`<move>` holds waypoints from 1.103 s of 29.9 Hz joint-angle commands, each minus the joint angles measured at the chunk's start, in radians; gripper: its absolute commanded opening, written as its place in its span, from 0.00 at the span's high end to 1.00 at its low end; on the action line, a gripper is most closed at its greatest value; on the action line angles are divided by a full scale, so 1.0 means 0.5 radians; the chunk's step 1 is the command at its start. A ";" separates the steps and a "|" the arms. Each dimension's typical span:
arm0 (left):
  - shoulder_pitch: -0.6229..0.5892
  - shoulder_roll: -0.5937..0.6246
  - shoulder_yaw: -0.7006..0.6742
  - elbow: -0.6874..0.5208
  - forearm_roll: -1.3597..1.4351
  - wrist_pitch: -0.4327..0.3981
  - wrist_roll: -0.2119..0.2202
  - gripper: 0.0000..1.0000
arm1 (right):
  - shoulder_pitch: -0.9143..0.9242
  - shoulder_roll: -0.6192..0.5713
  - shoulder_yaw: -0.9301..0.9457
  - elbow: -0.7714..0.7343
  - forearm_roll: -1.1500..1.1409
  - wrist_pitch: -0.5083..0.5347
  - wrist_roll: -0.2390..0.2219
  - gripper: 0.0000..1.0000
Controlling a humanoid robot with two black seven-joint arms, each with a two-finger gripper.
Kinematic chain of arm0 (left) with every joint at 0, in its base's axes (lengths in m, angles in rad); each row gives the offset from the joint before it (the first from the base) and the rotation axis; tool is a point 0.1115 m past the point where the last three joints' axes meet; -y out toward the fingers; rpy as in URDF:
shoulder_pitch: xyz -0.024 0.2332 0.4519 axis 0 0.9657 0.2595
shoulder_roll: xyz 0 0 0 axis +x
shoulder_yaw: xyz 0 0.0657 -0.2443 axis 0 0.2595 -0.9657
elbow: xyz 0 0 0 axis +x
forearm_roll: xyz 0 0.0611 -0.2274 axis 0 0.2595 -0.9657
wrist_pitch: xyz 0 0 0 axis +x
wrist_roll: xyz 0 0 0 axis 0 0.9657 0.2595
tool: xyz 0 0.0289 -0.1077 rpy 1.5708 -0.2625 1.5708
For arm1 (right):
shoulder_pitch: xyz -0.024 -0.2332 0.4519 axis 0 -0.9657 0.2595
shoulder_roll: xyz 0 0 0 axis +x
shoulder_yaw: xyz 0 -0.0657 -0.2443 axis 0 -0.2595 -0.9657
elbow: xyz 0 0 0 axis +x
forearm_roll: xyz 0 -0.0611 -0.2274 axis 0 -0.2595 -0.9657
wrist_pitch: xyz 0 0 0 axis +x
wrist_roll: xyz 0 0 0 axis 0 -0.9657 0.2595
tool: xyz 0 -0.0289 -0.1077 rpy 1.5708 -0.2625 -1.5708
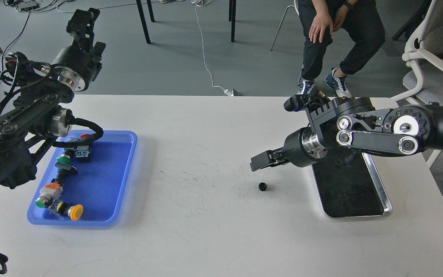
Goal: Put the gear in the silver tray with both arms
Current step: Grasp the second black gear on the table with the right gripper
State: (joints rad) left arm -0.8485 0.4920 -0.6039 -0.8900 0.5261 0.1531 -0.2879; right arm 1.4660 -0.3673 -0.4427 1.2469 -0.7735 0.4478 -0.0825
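The small black gear (262,187) lies alone on the white desk (206,238), in the open stretch between the two trays and closer to the silver tray (383,192), which sits well to its right with a dark, bare floor. The right hand (255,163) reaches in over that tray's left rim and hangs just above and behind the gear, tips pointing left; it holds nothing, and from this angle I cannot tell how far its fingers are parted. That low pose suits a short drop onto the gear, then a brief carry back to the tray. The left hand (84,19) is raised high over the floor beyond the desk edge (probably parked out of the way), seen too dark to tell its opening. Beneath its arm the blue tray (125,169) holds coloured push-buttons (69,209), apart from the job.
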 commanded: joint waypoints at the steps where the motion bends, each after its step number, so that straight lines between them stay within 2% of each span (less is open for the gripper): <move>1: -0.003 0.001 -0.001 0.000 0.000 0.004 -0.007 0.02 | 0.004 0.130 -0.087 -0.048 0.001 0.003 -0.010 0.03; 8: -0.003 0.004 -0.004 0.000 0.000 0.004 -0.010 0.02 | 0.004 0.286 -0.182 -0.187 0.001 0.082 -0.013 0.04; 21: -0.003 0.028 -0.004 0.000 0.000 0.004 -0.013 0.02 | -0.033 0.483 -0.308 -0.377 -0.002 0.082 -0.013 0.09; 28: -0.003 0.028 -0.007 0.000 0.000 0.004 -0.013 0.02 | -0.070 0.529 -0.354 -0.423 -0.005 0.082 -0.010 0.22; 33: -0.003 0.028 -0.007 0.000 0.000 0.004 -0.013 0.02 | -0.066 0.535 -0.354 -0.441 -0.027 0.082 -0.010 0.42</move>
State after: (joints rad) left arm -0.8492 0.5064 -0.6084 -0.8897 0.5261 0.1550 -0.2947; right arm 1.4317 -0.1017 -0.6196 1.0331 -0.7782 0.4889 -0.0876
